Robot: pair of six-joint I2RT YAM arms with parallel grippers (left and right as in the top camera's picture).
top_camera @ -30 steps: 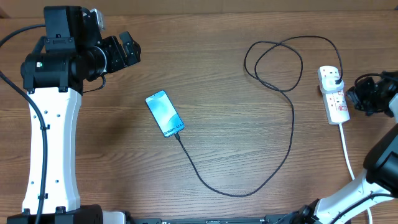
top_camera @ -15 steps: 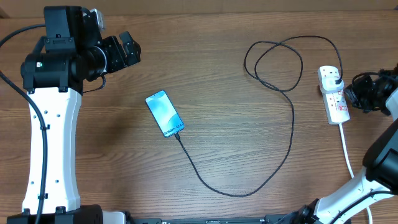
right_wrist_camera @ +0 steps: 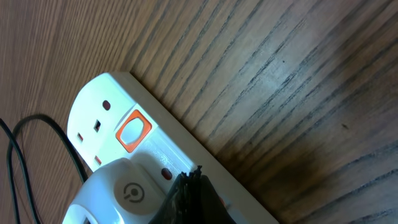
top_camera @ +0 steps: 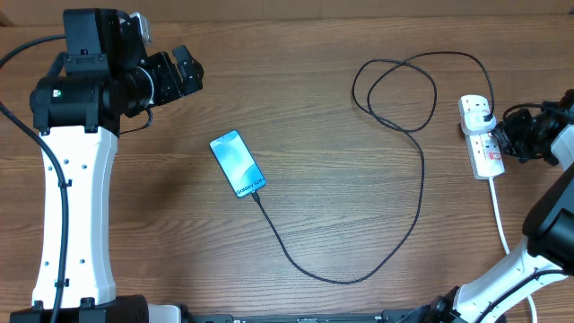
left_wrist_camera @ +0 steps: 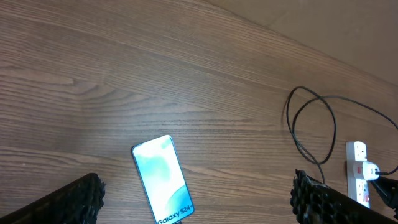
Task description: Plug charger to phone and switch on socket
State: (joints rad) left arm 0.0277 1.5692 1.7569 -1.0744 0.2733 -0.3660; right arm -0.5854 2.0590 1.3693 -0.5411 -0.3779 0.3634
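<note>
the right hand (top_camera: 504, 136) sits up against the side of the socket (top_camera: 481, 136), and we judge this is because the one step left is the switch. in the wrist view its dark fingertips (right_wrist_camera: 186, 193) come together to one narrow point, pinching nothing, which suits poking a small rocker. we cannot tell whether that point touches the strip yet. an orange switch (right_wrist_camera: 132, 132) shows just beyond the fingertips and to one side. the socket lies crosswise to this hand, its long axis running across the line of reach. its thick white cord (top_camera: 499, 215) leaves the end nearer the arm's base.

the charger (top_camera: 420, 193) leaves the socket's other end, loops, and ends at the phone (top_camera: 239, 164), where the tip looks seated. the phone lies flat on the table (top_camera: 341, 54), screen up, below the left hand (top_camera: 186, 72) and well apart from it. its long axis sets the top edge nearer that hand and the port end farther away. the left hand hangs spread wide, holding nothing; we think it is parked clear.
</note>
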